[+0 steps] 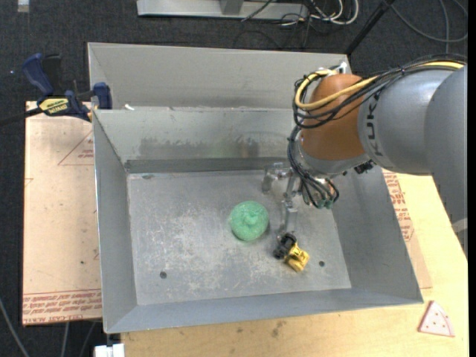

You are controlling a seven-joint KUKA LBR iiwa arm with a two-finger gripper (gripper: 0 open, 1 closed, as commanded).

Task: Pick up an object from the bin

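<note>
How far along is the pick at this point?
Nothing looks lifted yet: the green ball and the small yellow toy both lie on the bin floor. The gripper is low, beside the ball and close to the toy. Grasping and lifting remain.

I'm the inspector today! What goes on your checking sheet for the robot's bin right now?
Surface: grey metal bin, with a scuffed floor and sloping walls.
Job's things: green lumpy ball near the middle of the floor; small yellow-and-black toy to its lower right, lying apart from it.
Clutter: nothing seen.
Grippers: pincer is down inside the bin, right of the ball and just above the toy.
Cables: yellow and black cables loop over the orange cover on the arm's wrist; loose cables lie beyond the bin.
Surroundings: dark floor behind the bin.
</note>
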